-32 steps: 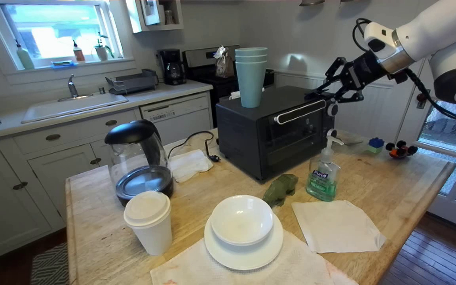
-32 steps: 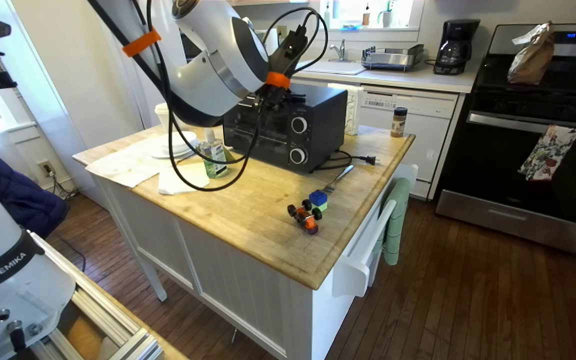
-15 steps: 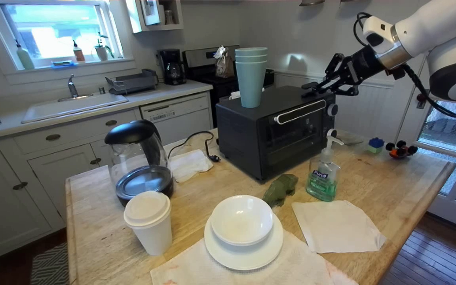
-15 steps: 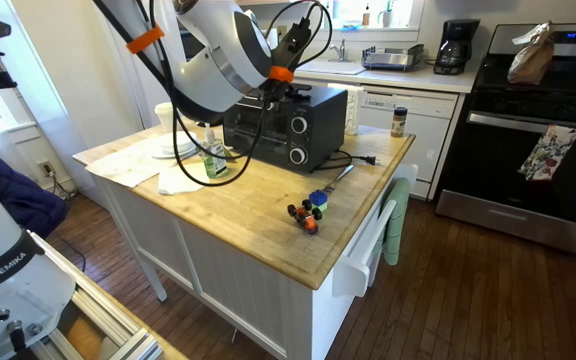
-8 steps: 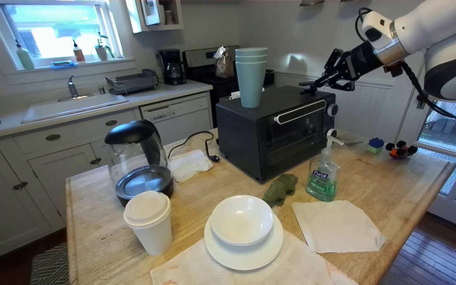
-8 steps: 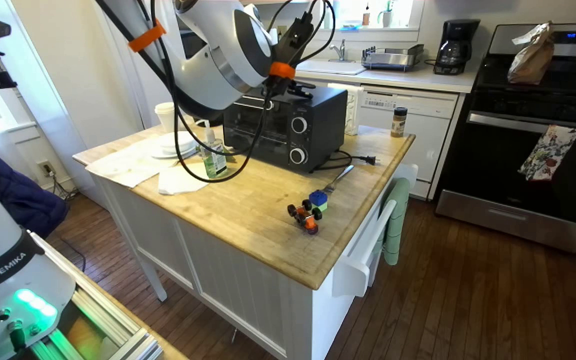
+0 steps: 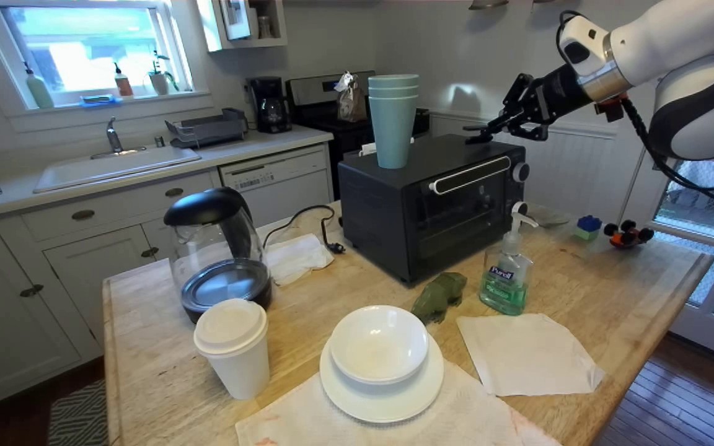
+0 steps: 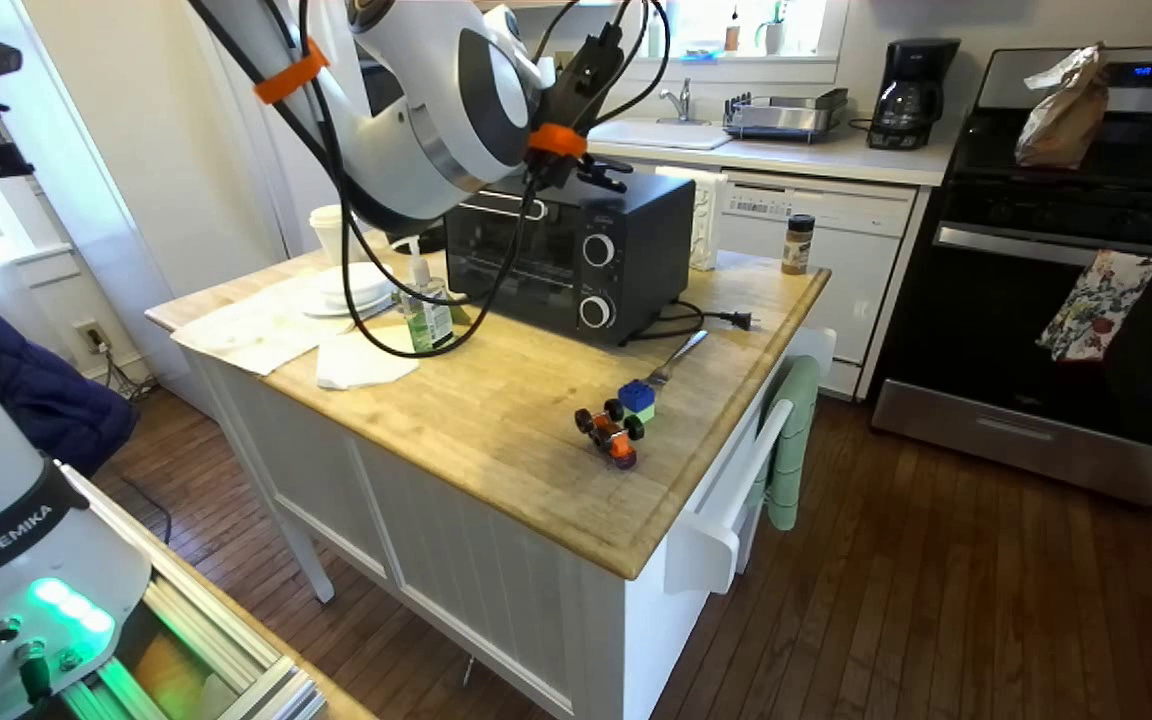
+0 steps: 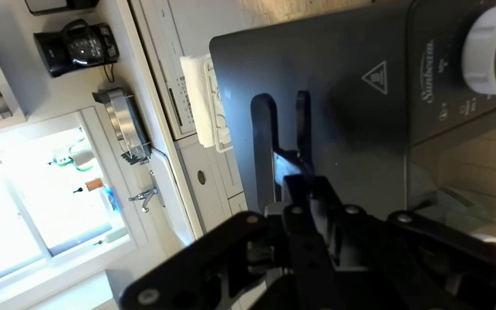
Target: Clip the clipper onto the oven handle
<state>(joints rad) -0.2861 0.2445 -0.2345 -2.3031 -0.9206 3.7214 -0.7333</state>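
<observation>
Right of centre in an exterior view, the slim silvery oven handle (image 7: 471, 181) lies open from above; stacked tapered pale-blue cups (image 7: 392, 127) obstruct upper centre, a clear green-gel pump bottle (image 7: 507, 279) below the handle.

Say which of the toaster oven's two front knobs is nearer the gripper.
The upper knob, near the top of the toaster oven. The gripper is higher than both knobs, so the lower knob, below the upper one, is farther from it.

In the wrist view, the pincer (image 9: 306, 185) partly hides the clipper (image 9: 266, 133).
</observation>
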